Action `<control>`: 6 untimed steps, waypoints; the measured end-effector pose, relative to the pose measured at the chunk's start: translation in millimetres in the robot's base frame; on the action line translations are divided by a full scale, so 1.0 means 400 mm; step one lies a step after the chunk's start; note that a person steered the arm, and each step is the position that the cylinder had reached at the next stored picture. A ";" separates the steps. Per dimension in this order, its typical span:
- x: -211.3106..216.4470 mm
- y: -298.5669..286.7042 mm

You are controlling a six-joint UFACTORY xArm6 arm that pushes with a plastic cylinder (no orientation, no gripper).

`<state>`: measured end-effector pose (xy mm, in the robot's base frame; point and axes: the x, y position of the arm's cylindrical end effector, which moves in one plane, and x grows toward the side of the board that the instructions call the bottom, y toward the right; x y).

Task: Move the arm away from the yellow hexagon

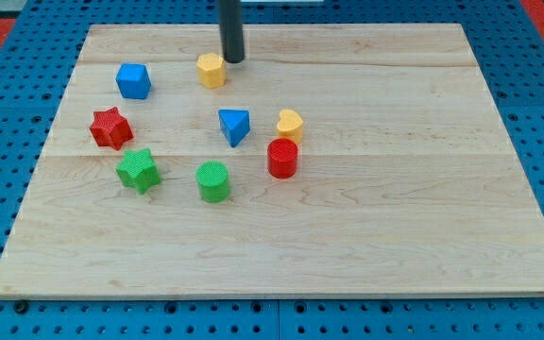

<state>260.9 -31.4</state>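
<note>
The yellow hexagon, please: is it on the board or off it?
On: the yellow hexagon sits flat on the wooden board near the view's top edge, my tip just beside it.

My rod comes down from the view's top edge, close to upright (only its lower stretch shows, the arm above it cut off by the frame). It is dark and straight. My tip (233, 59) moves low at the far side of the table, just right of the yellow hexagon (212, 70).
</note>
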 end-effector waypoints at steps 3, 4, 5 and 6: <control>-0.022 0.428; -0.022 0.445; -0.022 0.451; -0.022 0.455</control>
